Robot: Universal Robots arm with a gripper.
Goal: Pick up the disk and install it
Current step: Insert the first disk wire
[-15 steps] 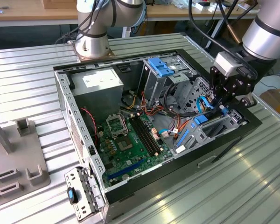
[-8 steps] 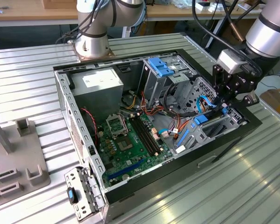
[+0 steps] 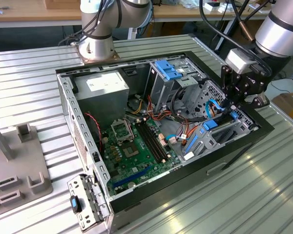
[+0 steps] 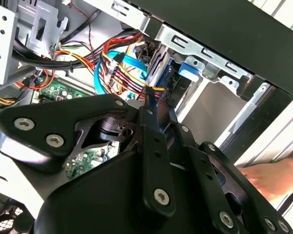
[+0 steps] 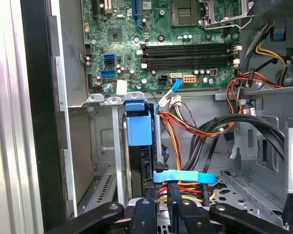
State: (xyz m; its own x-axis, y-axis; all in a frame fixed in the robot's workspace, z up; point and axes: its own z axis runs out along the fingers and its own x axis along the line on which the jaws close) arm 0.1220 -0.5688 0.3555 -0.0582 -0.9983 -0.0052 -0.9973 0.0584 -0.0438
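Gripper (image 5: pixel 156 207) linkage sits closest in both wrist views, black arms bunched at the frame edge. Fingers (image 4: pixel 151 114) look drawn close together, reaching down into the drive bay, tips hidden among cables, so can't tell if they clamp anything. Just past them in the first wrist view: a light-blue cable (image 5: pixel 184 176) crossing a bundle of red, yellow and orange wires (image 5: pixel 185 131). Beside that, the disk (image 5: pixel 138 127) stands on edge in the bay slot, its blue end tab up and its dark body below, close to the fingers; contact unclear. Farther on, the green motherboard (image 5: pixel 136 29) with black memory slots.

In the exterior view the gripper (image 3: pixel 244 100) hangs over the case's drive cage at the exterior view's right, the disk's blue rail (image 3: pixel 210 124) just below it. The open computer case (image 3: pixel 68 105) lies on a ribbed metal table (image 3: pixel 29 73). A hand (image 4: pixel 276 178) shows outside the case in the second wrist view.
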